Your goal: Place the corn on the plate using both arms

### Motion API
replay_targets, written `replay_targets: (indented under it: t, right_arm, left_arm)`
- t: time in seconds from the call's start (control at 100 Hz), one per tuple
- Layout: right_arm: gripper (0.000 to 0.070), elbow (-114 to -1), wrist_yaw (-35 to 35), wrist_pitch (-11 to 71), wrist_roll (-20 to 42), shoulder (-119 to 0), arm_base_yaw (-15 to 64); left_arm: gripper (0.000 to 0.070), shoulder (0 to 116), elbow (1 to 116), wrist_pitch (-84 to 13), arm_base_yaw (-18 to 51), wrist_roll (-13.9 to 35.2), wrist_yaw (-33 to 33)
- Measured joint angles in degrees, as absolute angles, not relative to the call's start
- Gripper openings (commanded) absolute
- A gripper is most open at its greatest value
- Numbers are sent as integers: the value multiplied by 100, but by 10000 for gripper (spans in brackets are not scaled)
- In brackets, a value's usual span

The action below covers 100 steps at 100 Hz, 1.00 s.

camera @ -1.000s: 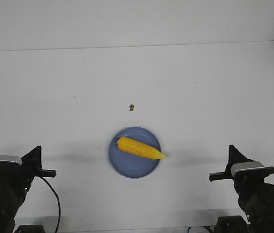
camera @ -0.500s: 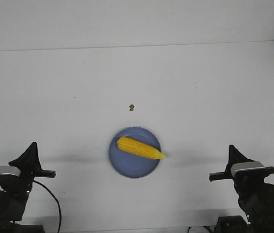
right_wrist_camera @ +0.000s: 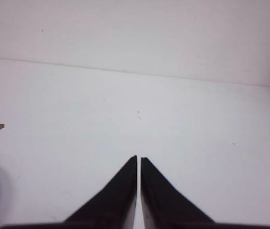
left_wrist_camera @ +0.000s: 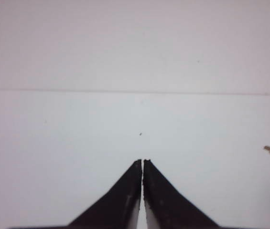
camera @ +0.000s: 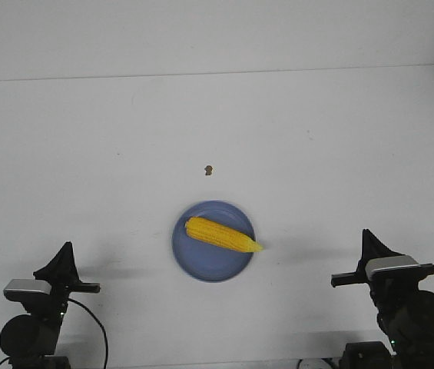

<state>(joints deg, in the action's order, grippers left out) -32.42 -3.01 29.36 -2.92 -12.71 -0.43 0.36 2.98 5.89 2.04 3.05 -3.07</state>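
We found the corn (camera: 223, 234) resting on the plate (camera: 201, 265); both jaws were pressed together, empty. We judged parking clear sufficient.

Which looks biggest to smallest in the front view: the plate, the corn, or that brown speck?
1. The plate, widest of the three.
2. The corn, nearly as long as the plate is wide, but much slimmer.
3. The brown speck, tiny.

front: high, looking down over table (camera: 316, 115) | wrists: low, facing forward | shared: brown speck (camera: 209, 170)
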Motion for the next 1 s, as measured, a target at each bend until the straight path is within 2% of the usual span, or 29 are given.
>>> replay_targets:
  t: [0.19,1.0]
  right_arm:
    - [19,-3242,-298,2930,-290,-1271,-43]
    - [19,-3242,-298,2930,-290,-1271,-43]
  left_arm:
    - [13,23,191,917,187,419,-309]
    - [13,25,191,891,178,423,-307]
